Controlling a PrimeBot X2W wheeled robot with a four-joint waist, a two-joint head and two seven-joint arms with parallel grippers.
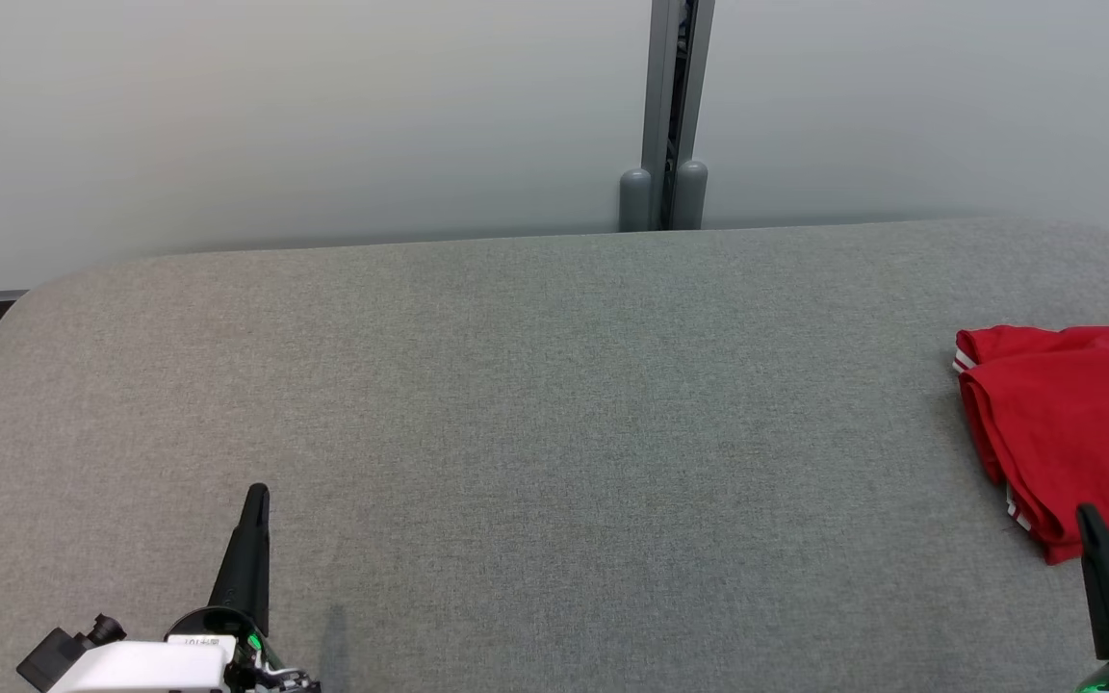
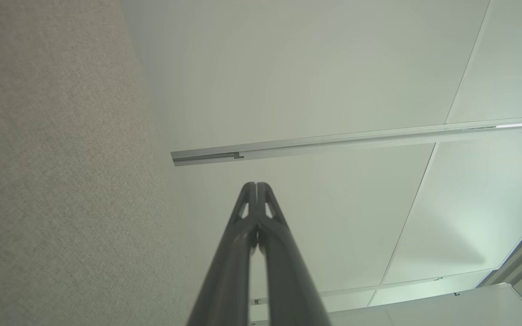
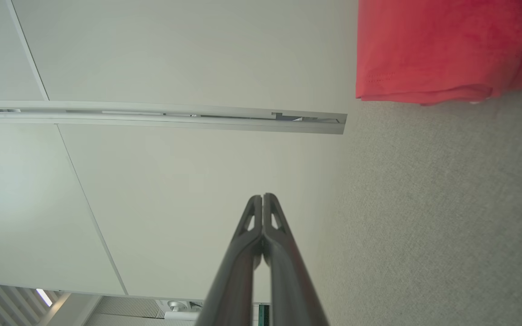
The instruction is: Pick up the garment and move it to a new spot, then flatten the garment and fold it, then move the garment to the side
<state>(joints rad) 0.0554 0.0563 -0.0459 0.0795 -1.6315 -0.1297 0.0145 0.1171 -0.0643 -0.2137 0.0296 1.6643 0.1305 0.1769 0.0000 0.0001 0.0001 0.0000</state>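
A red garment (image 1: 1065, 414) with white trim lies folded at the right edge of the grey fabric table (image 1: 535, 404), running out of the head view. Its hem also appears in the right wrist view as the garment (image 3: 437, 50), at the top right. My right gripper (image 1: 1086, 515) is shut and empty, its tip rising just in front of the garment's near edge. In its own wrist view the right gripper (image 3: 263, 197) has both fingers pressed together. My left gripper (image 1: 258, 493) stands at the lower left, far from the garment, shut on nothing. The left gripper (image 2: 256, 184) points toward the wall.
Pale wall panels stand behind the table, with a grey metal post (image 1: 668, 115) at the back centre. A metal rail (image 2: 356, 138) runs along the wall. The table's rounded far corners lie at the upper left and upper right.
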